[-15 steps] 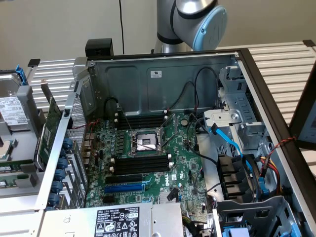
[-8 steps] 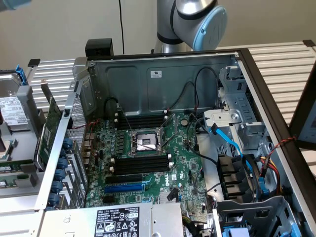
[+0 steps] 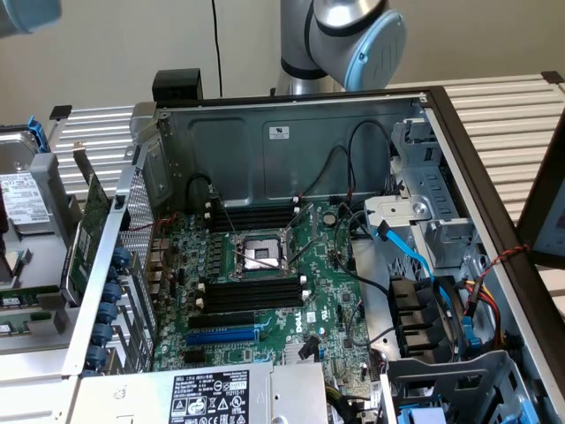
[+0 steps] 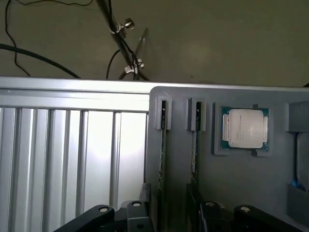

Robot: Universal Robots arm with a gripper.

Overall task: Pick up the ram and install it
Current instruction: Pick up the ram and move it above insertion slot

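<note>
Two thin ram sticks stand on edge in grooves of a grey holder [image 4: 241, 183], one ram stick [image 4: 163, 145] beside the other [image 4: 195, 145]. My gripper [image 4: 174, 215] hangs over them, open, with its black fingers [image 4: 133, 212] to either side of the left stick and nothing between them. In the exterior view the open computer case [image 3: 291, 132] shows the motherboard with empty black ram slots [image 3: 252, 291] below the CPU socket [image 3: 262, 254] and more of them [image 3: 256, 216] above it.
A loose CPU chip [image 4: 244, 128] lies in a recess of the holder next to the sticks. A ribbed metal table [image 4: 72, 154] borders the holder. A green expansion card [image 3: 86, 234] and a hard drive [image 3: 22, 208] sit at the exterior view's left. Cables cross the case's right side.
</note>
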